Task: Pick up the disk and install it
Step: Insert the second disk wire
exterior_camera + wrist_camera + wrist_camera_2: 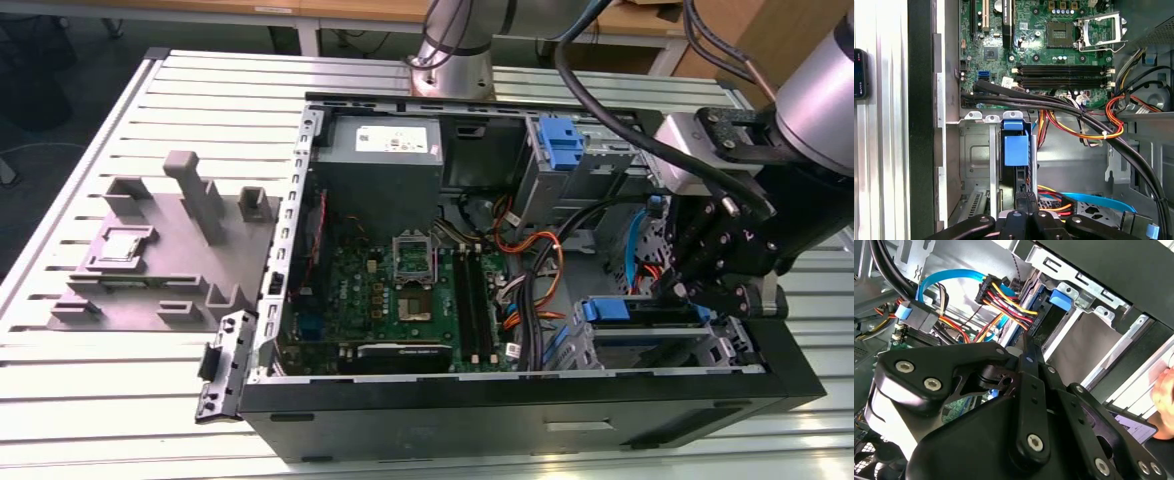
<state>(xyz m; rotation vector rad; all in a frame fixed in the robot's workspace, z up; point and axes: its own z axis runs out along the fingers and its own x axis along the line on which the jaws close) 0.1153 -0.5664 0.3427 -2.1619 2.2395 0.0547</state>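
The disk (638,312) sits edge-on in the metal drive cage (667,345) at the near corner of the open computer case, on the exterior view's right. Its blue carrier frame shows as a blue tab in both wrist views (1016,145) (1060,299). My gripper (687,292) hangs directly over the disk's end nearest the case wall. In the first wrist view the gripper (1026,197) has its black fingertips together against the disk's dark edge, and nothing shows between them. The second wrist view shows the gripper (1026,347) closed to a point beside the blue-edged slab.
Orange, red and black cables (1079,120) and a blue flat cable (949,277) run close by the cage. The motherboard (400,290) and grey power-supply box (380,150) fill the case. A grey fixture (160,250) stands at the exterior view's left. A hand (1165,390) is beside the case.
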